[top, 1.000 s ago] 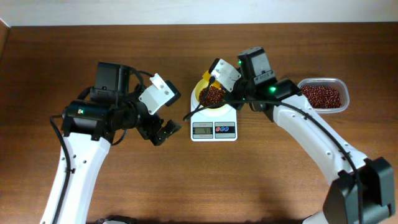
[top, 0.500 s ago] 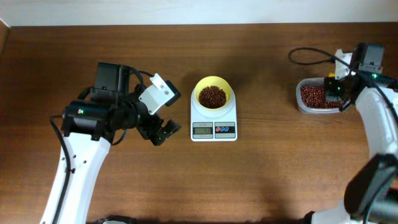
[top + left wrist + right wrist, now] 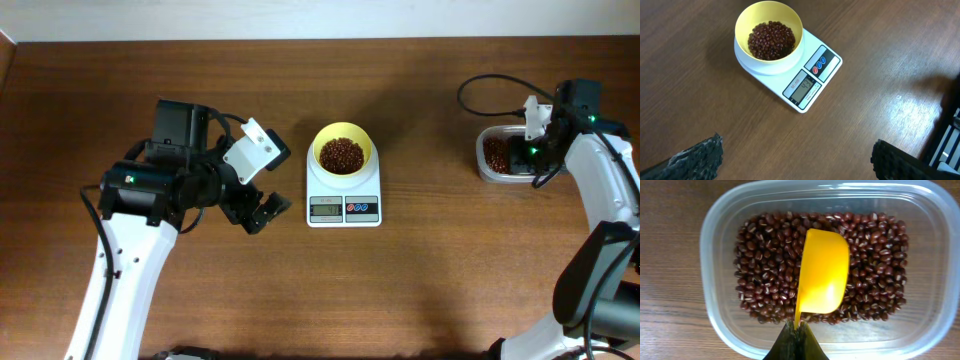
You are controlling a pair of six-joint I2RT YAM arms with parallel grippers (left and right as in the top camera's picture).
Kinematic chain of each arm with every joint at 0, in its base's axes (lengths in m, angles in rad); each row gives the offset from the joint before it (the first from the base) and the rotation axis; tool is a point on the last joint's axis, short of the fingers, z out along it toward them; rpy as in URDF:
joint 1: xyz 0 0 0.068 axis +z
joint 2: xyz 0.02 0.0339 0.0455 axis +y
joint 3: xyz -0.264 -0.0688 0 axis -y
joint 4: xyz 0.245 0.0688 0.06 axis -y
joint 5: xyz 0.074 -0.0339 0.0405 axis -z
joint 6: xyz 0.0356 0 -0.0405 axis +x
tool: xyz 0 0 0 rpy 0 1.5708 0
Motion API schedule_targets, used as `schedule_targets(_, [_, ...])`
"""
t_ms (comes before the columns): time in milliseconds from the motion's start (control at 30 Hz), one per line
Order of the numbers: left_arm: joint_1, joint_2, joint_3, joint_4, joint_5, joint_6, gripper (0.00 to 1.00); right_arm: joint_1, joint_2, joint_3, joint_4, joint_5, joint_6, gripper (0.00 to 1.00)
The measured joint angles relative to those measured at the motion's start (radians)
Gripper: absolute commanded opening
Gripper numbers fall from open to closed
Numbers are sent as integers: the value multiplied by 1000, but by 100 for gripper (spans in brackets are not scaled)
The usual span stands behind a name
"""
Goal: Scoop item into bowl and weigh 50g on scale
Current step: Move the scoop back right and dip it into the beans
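The pale yellow bowl [image 3: 343, 150] holds a heap of reddish-brown beans [image 3: 342, 154] and stands on the white scale [image 3: 344, 199]; the left wrist view shows the bowl [image 3: 769, 36], the scale [image 3: 810, 82] and its lit display. My left gripper [image 3: 268, 210] is open and empty, left of the scale, fingers apart [image 3: 795, 160]. My right gripper [image 3: 522, 150] is over the clear tub [image 3: 492, 170] at the far right. It is shut on the handle of a yellow scoop [image 3: 822, 272], which is turned on its side above the beans in the tub [image 3: 765, 270].
The clear tub [image 3: 715, 250] sits near the table's right side. A black cable [image 3: 480, 85] loops behind the right arm. The left arm's body [image 3: 150, 190] stands left of the scale.
My right arm swung from the bowl on the scale back to the tub with the scoop. The bowl now stands uncovered with beans in it. The left arm has not moved.
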Motion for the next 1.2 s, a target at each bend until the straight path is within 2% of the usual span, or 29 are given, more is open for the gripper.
schedule_targets(300, [0, 0, 0, 0, 0, 0, 99, -114, 0, 2, -2, -97, 45, 4])
schedule_targets(767, [0, 0, 0, 0, 0, 0, 99, -339, -4, 3, -10, -500, 54, 4])
schedule_targets(1200, [0, 0, 0, 0, 0, 0, 99, -368, -4, 3, -18, -787, 57, 4])
